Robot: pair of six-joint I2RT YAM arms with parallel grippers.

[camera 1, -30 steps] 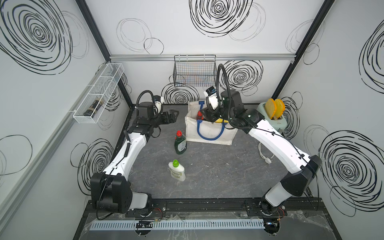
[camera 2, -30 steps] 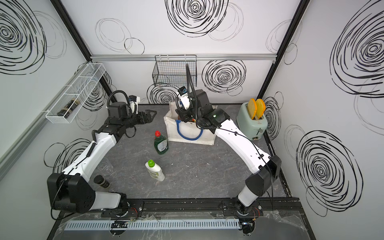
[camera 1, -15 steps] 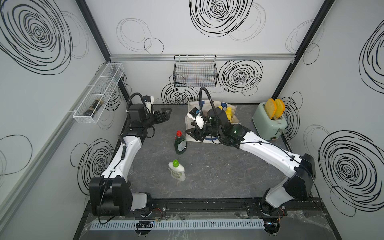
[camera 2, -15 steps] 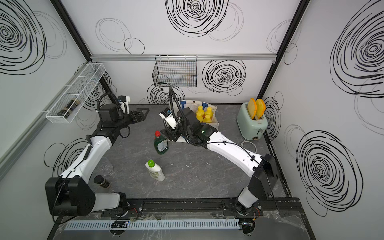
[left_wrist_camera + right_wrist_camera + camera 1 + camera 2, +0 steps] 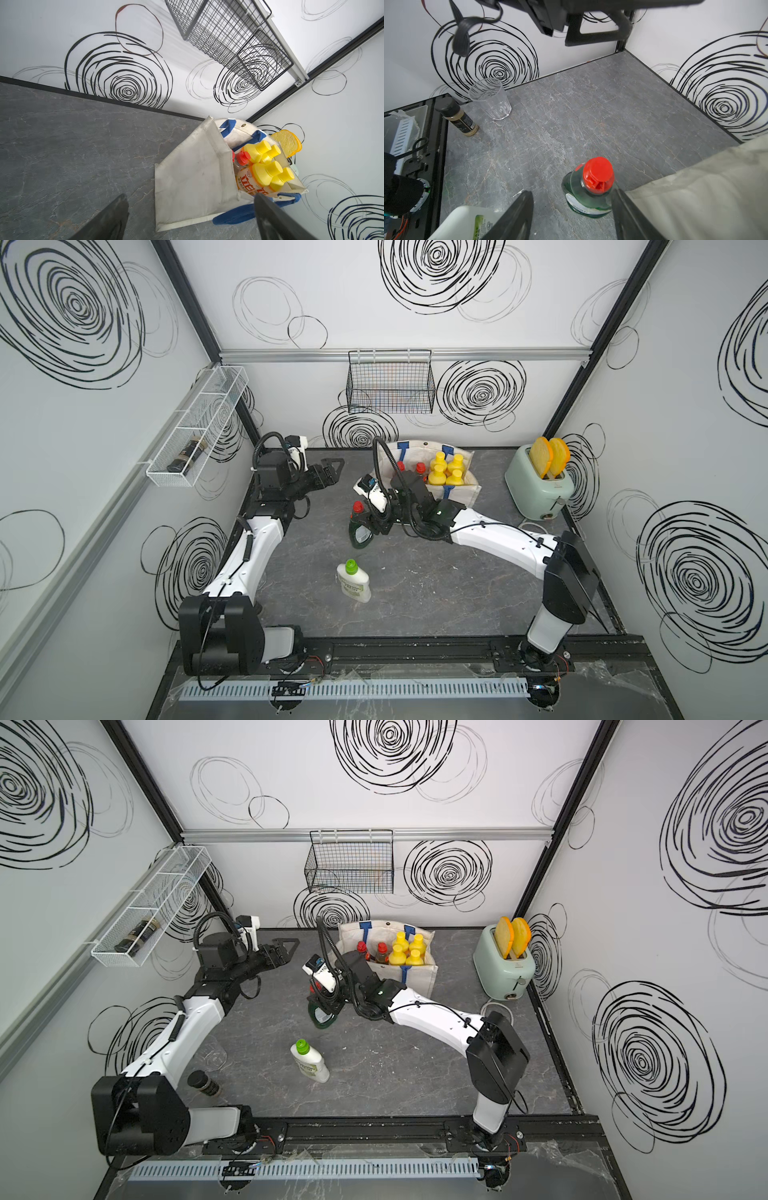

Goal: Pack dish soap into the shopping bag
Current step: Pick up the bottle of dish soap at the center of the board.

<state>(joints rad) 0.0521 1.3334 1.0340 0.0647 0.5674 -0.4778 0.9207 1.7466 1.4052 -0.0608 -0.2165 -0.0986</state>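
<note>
R gripper (image 5: 571,193) is just short of the dark green bottle (image 5: 588,191), jaws apart w/o clamping, while L gripper (image 5: 190,198) is hanging, jaws spread wide, w/ shopping bag (image 5: 193,172) just ahead.

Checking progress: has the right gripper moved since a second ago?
Yes: the right gripper swung from over the shopping bag to the dark green bottle.

- Both top views look down from high up, above the front edge of the worktop (image 5: 415,593), toward its back edge. They show nearly the same whole scene.
- The left wrist camera is low, facing the shopping bag (image 5: 193,176) and the back right corner.
- The right wrist camera is close above the dark green bottle (image 5: 589,187), facing the left edge.
</note>
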